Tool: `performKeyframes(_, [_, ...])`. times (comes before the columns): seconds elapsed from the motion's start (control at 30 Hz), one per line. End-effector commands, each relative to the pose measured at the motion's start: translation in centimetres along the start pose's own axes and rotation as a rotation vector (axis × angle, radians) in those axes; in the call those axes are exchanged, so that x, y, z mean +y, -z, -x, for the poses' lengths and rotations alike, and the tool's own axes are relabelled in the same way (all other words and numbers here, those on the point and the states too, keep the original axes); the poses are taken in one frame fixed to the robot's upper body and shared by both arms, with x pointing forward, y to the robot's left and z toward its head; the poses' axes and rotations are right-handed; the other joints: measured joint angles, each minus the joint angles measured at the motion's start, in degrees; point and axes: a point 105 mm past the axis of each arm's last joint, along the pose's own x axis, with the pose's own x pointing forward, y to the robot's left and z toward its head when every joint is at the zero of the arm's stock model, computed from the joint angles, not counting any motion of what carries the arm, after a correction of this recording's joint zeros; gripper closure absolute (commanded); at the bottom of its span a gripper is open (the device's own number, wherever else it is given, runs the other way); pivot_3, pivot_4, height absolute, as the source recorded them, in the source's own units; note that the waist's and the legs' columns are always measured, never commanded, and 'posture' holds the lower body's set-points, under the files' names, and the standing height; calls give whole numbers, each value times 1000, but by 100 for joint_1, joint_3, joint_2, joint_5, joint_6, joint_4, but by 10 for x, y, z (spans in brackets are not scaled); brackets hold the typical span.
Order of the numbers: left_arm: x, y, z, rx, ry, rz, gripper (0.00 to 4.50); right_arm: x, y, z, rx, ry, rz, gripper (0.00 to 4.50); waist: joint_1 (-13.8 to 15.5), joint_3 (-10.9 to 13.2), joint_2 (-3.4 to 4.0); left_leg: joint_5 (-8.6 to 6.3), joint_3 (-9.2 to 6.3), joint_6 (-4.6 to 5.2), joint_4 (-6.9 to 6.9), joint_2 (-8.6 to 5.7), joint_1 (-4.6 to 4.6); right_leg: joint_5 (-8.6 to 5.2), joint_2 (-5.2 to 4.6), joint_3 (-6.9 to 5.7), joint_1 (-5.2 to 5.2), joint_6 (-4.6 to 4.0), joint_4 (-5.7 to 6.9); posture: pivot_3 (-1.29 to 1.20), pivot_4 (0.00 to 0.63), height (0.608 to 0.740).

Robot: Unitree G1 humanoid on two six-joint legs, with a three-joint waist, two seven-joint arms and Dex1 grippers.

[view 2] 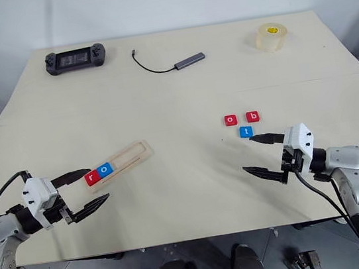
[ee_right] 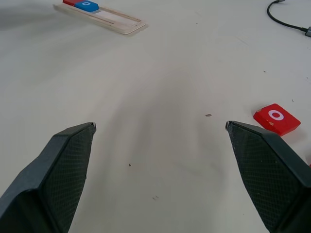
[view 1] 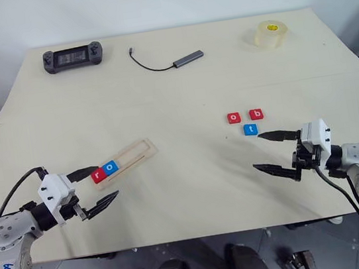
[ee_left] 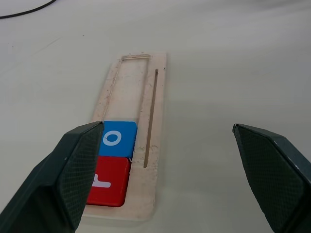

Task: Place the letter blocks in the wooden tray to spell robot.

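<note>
The wooden tray (view 1: pixel 136 151) lies slanted on the table's left half. A red r block (view 1: pixel 98 175) and a blue o block (view 1: pixel 109 166) sit side by side at its near end; the other slots are bare. My left gripper (view 1: pixel 106 181) stands open just in front of that end, one finger beside the r block (ee_left: pixel 108 182). Right of centre lie three loose blocks: a red o (view 1: pixel 233 118), a red b (view 1: pixel 256 114) and a blue t (view 1: pixel 250 129). My right gripper (view 1: pixel 257 152) is open and holds nothing, close in front of the t.
At the back of the table are a black handheld game controller (view 1: pixel 73 57), a grey USB hub with a cable (view 1: pixel 187 58) and a roll of clear tape (view 1: pixel 268 34). A seam (view 1: pixel 174 99) runs across where two tabletops meet.
</note>
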Motion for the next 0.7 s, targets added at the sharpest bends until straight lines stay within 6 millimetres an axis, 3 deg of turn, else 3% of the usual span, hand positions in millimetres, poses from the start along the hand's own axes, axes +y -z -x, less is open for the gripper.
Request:
performKeyframes(0.03, [4,-9,4,-15,-27,-30,0,-2,-4,2,-26,7,20,12,0,0,0,0,0,0,0,0,0,0,0,0,0,0,0,0,150,740])
performKeyframes(0.13, [8,-6,11,-26,-80,32,0,-1,-3,-5,-50,-6,18,12,-4,0,0,0,0,0,0,0,0,0,0,0,0,0,1,0,150,740])
performKeyframes(0.27, [11,-2,32,-64,-223,102,0,2,-18,-30,-152,-40,-4,12,-58,0,0,0,2,-1,-1,5,3,0,3,1,0,0,1,0,150,740])
performKeyframes(0.5, [-3,41,81,26,-437,197,0,25,-55,-74,-307,-178,31,12,-29,0,-1,-2,0,-4,1,7,3,-1,2,-1,0,-1,-2,0,150,740])
performKeyframes(0.6, [-1,47,86,39,-450,206,0,30,-65,-82,-326,-205,42,12,43,0,-1,-2,-5,-4,4,7,1,-1,0,-5,3,-2,-2,0,150,740])
performKeyframes(0.7, [3,43,75,17,-399,204,0,30,-68,-83,-322,-204,45,12,135,-2,-4,-3,-16,-5,15,3,1,-1,-2,-11,12,-3,-11,0,150,740])
